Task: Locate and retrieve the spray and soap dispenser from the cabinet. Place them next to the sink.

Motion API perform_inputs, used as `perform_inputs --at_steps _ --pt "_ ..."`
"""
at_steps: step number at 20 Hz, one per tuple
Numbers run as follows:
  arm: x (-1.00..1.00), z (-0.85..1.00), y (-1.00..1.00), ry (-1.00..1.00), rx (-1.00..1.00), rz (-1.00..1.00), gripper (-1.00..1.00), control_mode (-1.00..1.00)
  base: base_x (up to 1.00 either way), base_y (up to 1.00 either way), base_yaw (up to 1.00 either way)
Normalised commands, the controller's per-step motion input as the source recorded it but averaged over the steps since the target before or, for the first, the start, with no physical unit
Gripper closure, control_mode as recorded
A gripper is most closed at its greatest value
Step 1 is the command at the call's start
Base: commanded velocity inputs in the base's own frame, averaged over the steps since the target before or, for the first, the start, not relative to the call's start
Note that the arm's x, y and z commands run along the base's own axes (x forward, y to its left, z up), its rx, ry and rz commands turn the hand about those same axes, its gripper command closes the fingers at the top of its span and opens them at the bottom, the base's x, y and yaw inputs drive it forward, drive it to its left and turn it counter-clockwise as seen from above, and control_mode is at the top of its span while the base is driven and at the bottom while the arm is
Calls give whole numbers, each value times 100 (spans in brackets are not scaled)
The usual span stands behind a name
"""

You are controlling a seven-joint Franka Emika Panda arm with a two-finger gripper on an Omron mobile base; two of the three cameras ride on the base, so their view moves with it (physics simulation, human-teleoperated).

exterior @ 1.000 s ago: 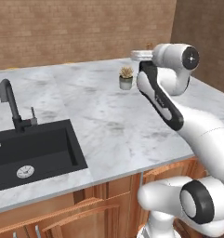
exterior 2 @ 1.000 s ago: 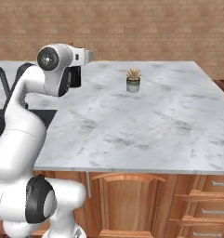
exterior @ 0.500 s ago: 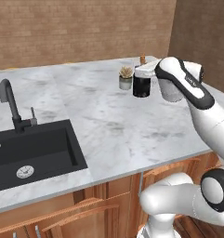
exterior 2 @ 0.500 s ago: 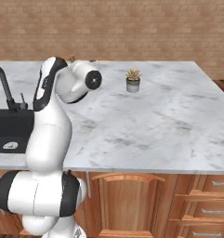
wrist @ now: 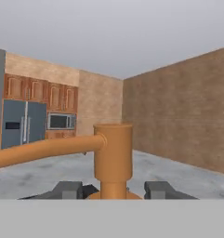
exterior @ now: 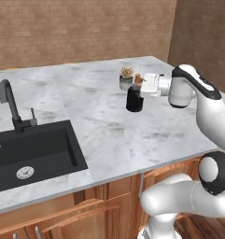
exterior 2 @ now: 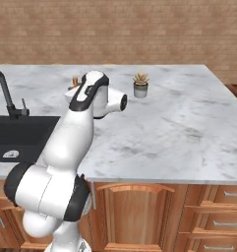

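The worktop (exterior: 114, 135) is a grey-white marble slab over warm wooden base cabinets (exterior 2: 139, 211), backed by a brick wall. Taking the left base view as a clock face, the black recessed sink (exterior: 30, 151) is set into the slab at about 8 o'clock, with a round drain in its floor. A tall black arched faucet (exterior: 10, 105) stands on the marble at the basin's far rim, at about 9 o'clock. A small potted plant (exterior: 126, 78) in a grey pot stands toward 1 o'clock near the back. Just in front of it is the squat black soap dispenser (exterior: 134, 98) with its bronze pump top; whether its base touches the marble cannot be told.
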Motion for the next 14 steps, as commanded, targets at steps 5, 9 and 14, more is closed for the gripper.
perform_inputs --at_steps 5,9,14 --pt "12 -12 10 6 0 45 100 -100 0 0 0" --pt "20 -17 11 2 0 41 100 -100 0 0 0" --pt "7 -23 12 0 0 32 100 -100 0 0 0"
